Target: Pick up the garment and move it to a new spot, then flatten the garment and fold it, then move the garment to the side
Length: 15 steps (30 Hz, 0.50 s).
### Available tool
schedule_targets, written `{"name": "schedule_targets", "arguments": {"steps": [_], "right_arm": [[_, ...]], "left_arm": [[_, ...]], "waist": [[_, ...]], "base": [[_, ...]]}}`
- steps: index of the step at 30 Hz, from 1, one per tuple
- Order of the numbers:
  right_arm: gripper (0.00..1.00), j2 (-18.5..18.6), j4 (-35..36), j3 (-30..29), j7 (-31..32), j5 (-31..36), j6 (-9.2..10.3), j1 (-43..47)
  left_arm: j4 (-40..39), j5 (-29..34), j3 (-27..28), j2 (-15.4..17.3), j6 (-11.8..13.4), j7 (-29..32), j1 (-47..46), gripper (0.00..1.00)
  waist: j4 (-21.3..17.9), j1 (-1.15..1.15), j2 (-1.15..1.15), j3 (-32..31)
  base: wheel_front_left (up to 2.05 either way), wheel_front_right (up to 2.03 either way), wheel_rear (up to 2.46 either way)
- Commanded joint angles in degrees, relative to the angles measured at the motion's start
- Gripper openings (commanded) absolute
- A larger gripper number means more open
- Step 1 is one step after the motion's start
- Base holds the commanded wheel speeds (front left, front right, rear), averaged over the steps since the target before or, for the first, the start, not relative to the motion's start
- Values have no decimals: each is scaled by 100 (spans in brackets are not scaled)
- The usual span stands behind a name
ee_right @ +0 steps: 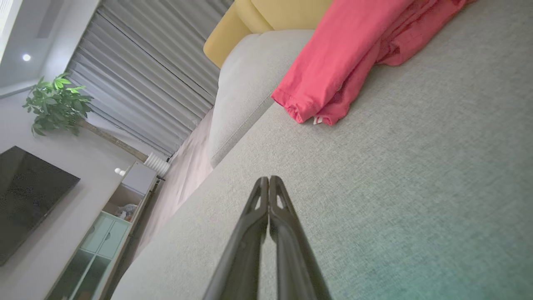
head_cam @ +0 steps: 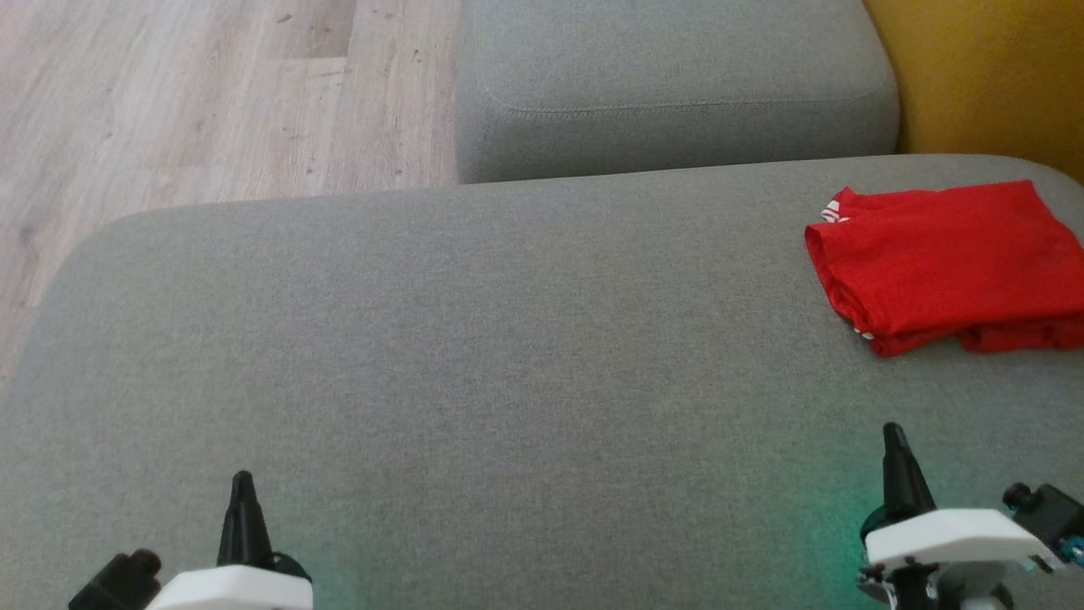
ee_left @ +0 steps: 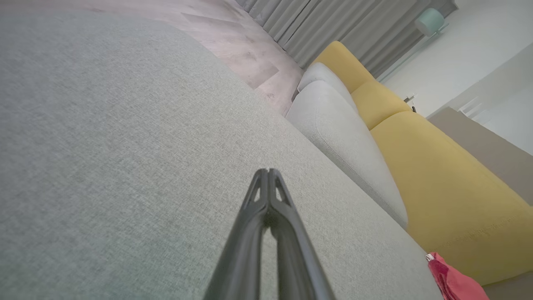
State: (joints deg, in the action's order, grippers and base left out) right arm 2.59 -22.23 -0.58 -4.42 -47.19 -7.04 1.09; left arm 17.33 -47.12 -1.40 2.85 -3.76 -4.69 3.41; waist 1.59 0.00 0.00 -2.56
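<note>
– Red garment (head_cam: 940, 258) sits way over on the right of the grey seat cushion (head_cam: 508, 339), close up to the yellow cushion (head_cam: 982, 76) and well apart from both arms. Looks folded to me, kind of a chunky rectangle. So is this basically done?

– I'd guess yeah, last step, parked at the side. The left gripper (head_cam: 242, 483) and the right gripper (head_cam: 893, 434) are both pinched fully together with nothing in them, low over the near edge of the seat. In the right wrist view the long dark fingers (ee_right: 287, 241) meet at the tips, with bare upholstery under them.

– Bottom edge looks a bit messy though, a layer poking out lower right.

– Yep, reads like thin soft cloth, so it slumps. If it wants tidying I'd go in with the right gripper since it's nearer: open wide, pinch all the layers at that loose edge together, and slide rather than lift or the fold drops open. The cushion weave looks coarse and grippy, so drag slowly.

– White trim (head_cam: 834, 210) peeking out at the far-left corner, btw.

– Stripes maybe, too small to tell.
</note>
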Motion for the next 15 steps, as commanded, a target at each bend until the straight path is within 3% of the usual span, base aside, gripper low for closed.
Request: {"name": "schedule_targets", "arguments": {"steps": [1,15], "right_arm": [[0,22,243,10,38,-188,-23,-340],[0,23,360,-113,252,-1063,-27,-419]], "left_arm": [[-206,-173,170,3,-45,33,-325,0],[-231,-1052,296,3,-111,253,-454,0]], "waist": [[-4,0,0,6],[-35,0,0,61]], "base": [[0,0,0],[0,0,0]]}}
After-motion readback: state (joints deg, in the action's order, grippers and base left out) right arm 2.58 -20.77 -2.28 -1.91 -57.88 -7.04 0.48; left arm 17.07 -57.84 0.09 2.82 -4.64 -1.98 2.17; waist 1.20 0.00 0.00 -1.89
